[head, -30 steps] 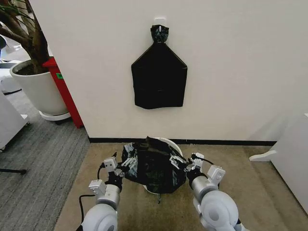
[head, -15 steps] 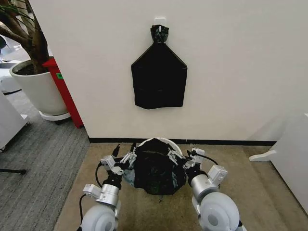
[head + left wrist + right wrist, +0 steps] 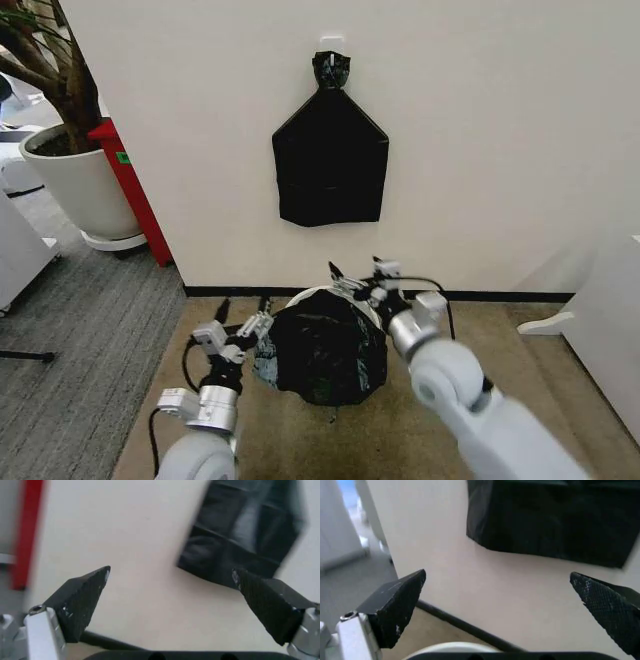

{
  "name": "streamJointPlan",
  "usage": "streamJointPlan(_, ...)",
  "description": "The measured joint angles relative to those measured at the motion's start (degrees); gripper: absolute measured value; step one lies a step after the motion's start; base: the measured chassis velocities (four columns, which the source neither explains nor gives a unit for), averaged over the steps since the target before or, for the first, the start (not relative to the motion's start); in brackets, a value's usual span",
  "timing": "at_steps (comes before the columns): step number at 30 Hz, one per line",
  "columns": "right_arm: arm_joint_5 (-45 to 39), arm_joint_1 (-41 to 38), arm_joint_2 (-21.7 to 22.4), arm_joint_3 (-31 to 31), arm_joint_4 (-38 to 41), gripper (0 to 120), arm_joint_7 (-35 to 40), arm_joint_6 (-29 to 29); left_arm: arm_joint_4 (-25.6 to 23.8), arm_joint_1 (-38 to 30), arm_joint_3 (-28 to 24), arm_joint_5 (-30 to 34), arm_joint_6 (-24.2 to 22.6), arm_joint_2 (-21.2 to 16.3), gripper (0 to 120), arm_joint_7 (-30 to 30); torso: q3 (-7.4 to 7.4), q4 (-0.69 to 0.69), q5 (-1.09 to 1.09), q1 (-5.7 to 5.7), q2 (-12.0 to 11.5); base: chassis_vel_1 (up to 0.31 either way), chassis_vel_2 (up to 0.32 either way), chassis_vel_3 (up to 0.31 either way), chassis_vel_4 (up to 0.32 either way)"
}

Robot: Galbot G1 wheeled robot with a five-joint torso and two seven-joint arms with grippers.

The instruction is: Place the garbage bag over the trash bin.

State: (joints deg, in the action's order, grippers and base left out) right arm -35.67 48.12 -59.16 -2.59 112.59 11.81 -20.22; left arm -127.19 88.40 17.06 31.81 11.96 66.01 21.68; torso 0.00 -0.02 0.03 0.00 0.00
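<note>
2 pincers logged, both spread apart with nothing between the tips, per wrist views. Left pincer [image 3: 262, 322] just beside the left flank of the garbage bag [image 3: 322, 352]; right pincer [image 3: 352, 282] raised above the bag's far right edge, near the wall [image 3: 480, 150].

Garbage bag draped over the trash bin [image 3: 345, 294] on the carpet [image 3: 500, 370], close to the wall; covers most of the bin, with 1 thin arc of cream rim exposed at the back. Bin also glimpsed as a pale curve at the edge of the right wrist view [image 3: 451, 647].

Handling, judged: very light, limp, glossy film; likely slippery, prone to slide off the tapered wall and to tear if snagged. Best hold judged to be a pinch on the loose hem at each side, pulled down past the rim.

Not resolved: bin body and front rim hidden under plastic; whether the bag mouth actually rings the rim or merely lies on top cannot be told. Bag hem at left bunched, folds unreadable. Flat black bundle [image 3: 331, 160] on the wall hook, apart from the work.
</note>
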Motion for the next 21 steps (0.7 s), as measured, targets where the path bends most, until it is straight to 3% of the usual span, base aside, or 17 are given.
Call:
streamJointPlan(4, -0.01, -18.49, 5.83, -15.08, -11.69, 100, -7.37, -3.13, -6.07, 3.68, 3.32, -4.10, -5.34, 1.45, 96, 7.11, 0.01, 0.02, 0.00, 0.01, 0.00, 0.000, 0.000, 0.000, 0.000)
streamJointPlan(7, 2.23, -30.72, 6.88, -26.95, -18.65, 100, -12.26, -3.66, -8.12, 5.68, 4.48, -4.95, -5.80, 3.00, 96, 8.40, 0.00, 0.02, -0.03, 0.01, 0.00, 0.000, 0.000, 0.000, 0.000)
streamJointPlan(8, 2.23, -30.72, 6.88, -26.95, -18.65, 100, -12.26, -3.66, -8.12, 5.68, 4.48, -4.95, -5.80, 3.00, 96, 8.40, 0.00, 0.02, -0.03, 0.01, 0.00, 0.000, 0.000, 0.000, 0.000)
streamJointPlan(9, 2.23, -35.68, 6.83, -32.56, -21.38, 100, -14.11, -4.55, -8.70, 6.46, 5.00, -5.29, -5.80, 3.64, 96, 8.50, 0.01, 0.02, -0.02, 0.01, 0.00, 0.000, 0.000, 0.000, 0.000)
streamJointPlan(14, 0.00, -59.74, 3.54, -57.92, -30.94, 100, -23.57, -5.81, -10.37, 9.09, 6.73, -5.45, -5.77, 4.42, 96, 8.24, 0.01, 0.02, -0.03, 0.01, 0.00, 0.000, 0.000, 0.000, 0.000)
streamJointPlan(15, 0.00, -59.74, 3.54, -57.92, -30.94, 100, -23.57, -5.81, -10.37, 9.09, 6.73, -5.45, -5.77, 4.42, 96, 8.24, 0.01, 0.02, -0.03, 0.01, 0.00, 0.000, 0.000, 0.000, 0.000)
streamJointPlan(18, -1.02, -67.72, 0.56, -67.17, -33.63, 100, -28.88, -4.78, -10.54, 9.65, 7.62, -5.28, -5.63, 4.53, 96, 8.18, 0.00, 0.03, -0.07, 0.01, 0.00, 0.000, 0.000, 0.000, 0.000)
streamJointPlan(21, -3.72, -71.38, -2.25, -72.51, -35.60, 100, -32.54, -3.12, -10.56, 10.06, 8.02, -5.04, -5.41, 4.65, 96, 8.18, -0.01, 0.01, -0.05, 0.00, 0.00, 0.000, 0.000, 0.000, 0.000)
